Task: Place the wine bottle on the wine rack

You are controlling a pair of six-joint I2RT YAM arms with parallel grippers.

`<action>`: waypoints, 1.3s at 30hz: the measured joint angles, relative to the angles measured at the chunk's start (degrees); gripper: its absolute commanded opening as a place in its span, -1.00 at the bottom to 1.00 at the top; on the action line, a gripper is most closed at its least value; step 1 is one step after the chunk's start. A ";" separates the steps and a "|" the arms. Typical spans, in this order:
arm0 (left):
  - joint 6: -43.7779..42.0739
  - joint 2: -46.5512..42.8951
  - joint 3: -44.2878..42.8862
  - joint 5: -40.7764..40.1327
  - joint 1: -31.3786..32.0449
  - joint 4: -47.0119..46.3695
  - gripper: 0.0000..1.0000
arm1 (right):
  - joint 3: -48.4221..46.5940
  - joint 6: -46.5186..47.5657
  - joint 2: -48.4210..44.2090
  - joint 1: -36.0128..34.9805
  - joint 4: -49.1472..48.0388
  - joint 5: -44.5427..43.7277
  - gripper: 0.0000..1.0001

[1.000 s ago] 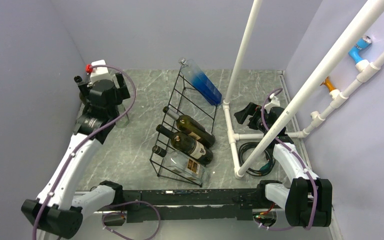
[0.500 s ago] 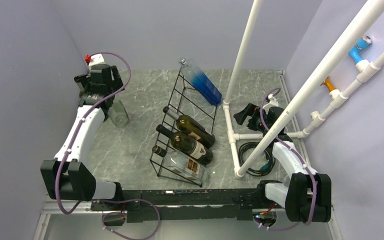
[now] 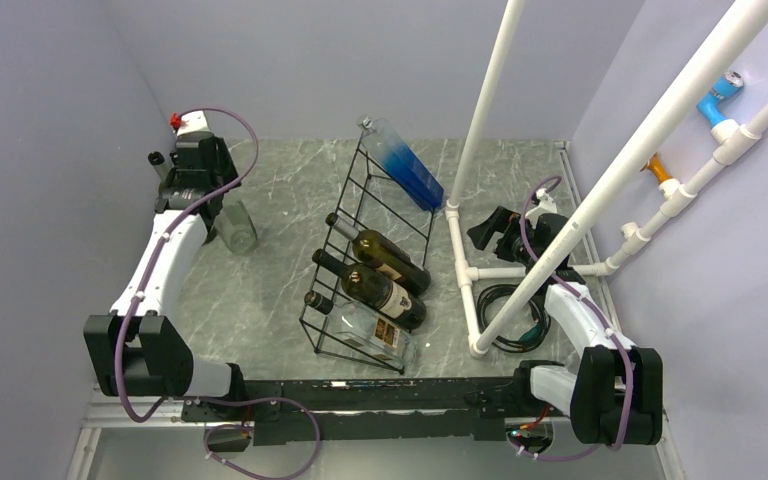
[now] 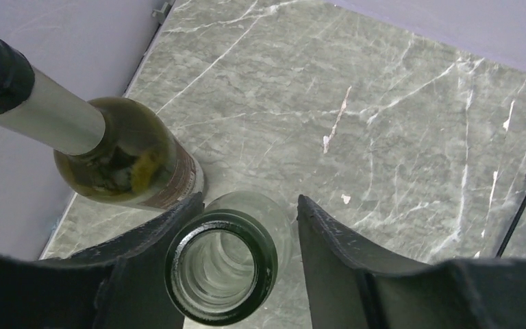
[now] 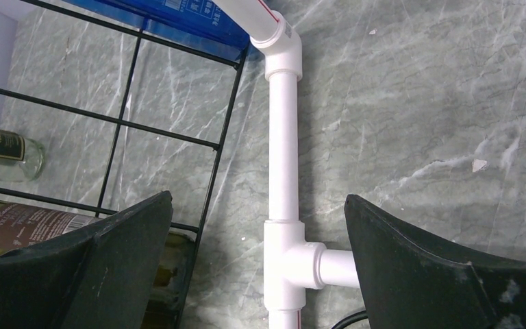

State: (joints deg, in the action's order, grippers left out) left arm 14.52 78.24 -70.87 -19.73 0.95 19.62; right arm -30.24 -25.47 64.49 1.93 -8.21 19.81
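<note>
glass wine bottle (image 4: 220, 274) neck now sits inside my left gripper (image 4: 248, 200), narrowed from wide; clamped yet, i cannot tell. right gripper (image 5: 257, 197) gapes idle. lift next.

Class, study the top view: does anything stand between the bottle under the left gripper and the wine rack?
Nothing visible does. Only bare table lies between the bottle at the left gripper and the rack. A second bottle stands beside it on the wall side, out of the way.
</note>
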 measured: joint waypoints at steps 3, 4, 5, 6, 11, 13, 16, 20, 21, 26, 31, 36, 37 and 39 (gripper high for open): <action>-0.24 0.00 0.37 0.39 0.00 0.20 -0.05 | 0.00 0.00 -0.04 0.00 0.00 -0.02 1.00; -0.28 0.00 0.37 0.37 0.00 0.15 -0.12 | 0.00 -0.02 -0.04 0.00 0.00 -0.07 1.00; -0.35 0.00 0.37 0.33 0.00 0.17 -0.21 | 0.00 0.00 -0.04 0.00 0.00 -0.07 0.99; -0.26 0.00 0.37 0.37 0.00 0.15 -0.31 | 0.00 -0.02 -0.04 0.00 0.00 -0.04 1.00; -0.72 -0.33 0.79 0.96 0.04 -0.28 -0.55 | 0.00 -0.02 0.02 0.00 -0.04 -0.02 0.99; -1.01 -1.11 1.49 1.62 0.04 -0.59 -0.64 | 0.00 -0.02 0.13 0.00 -0.02 0.00 0.99; -1.36 -2.03 2.16 3.06 0.07 -0.46 -0.74 | 0.00 -0.02 0.13 0.00 -0.09 -0.04 0.99; -1.55 -3.30 3.02 4.20 0.17 -0.09 -0.84 | 0.00 -0.02 0.20 0.00 -0.09 -0.09 0.99; -1.55 -3.39 3.02 4.48 0.17 0.09 -0.88 | 0.00 -0.04 0.33 0.00 -0.11 -0.02 0.99; -1.44 -4.09 3.48 4.90 0.26 0.22 -1.00 | 0.00 -0.04 1.51 -0.07 -0.04 0.00 0.99; -1.14 -5.18 4.22 5.68 0.26 0.55 -1.00 | 0.00 -0.04 1.01 -0.11 -0.04 -0.04 1.00; 0.00 -7.89 5.99 5.86 0.26 1.22 -1.00 | 0.00 -0.02 0.76 -0.11 -0.02 -0.07 1.00; 0.28 -8.87 6.91 5.88 0.26 1.07 -1.00 | 0.00 -0.04 0.76 -0.11 -0.07 -0.11 1.00; 0.55 -11.08 9.03 5.68 0.26 0.00 -1.00 | 0.00 -0.02 0.74 -0.13 -0.07 -0.28 0.99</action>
State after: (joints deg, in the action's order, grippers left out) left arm 15.07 67.16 -61.84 -14.04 1.21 19.62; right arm -30.24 -25.50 65.23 1.80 -8.27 19.53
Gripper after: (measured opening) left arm 0.410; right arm 0.994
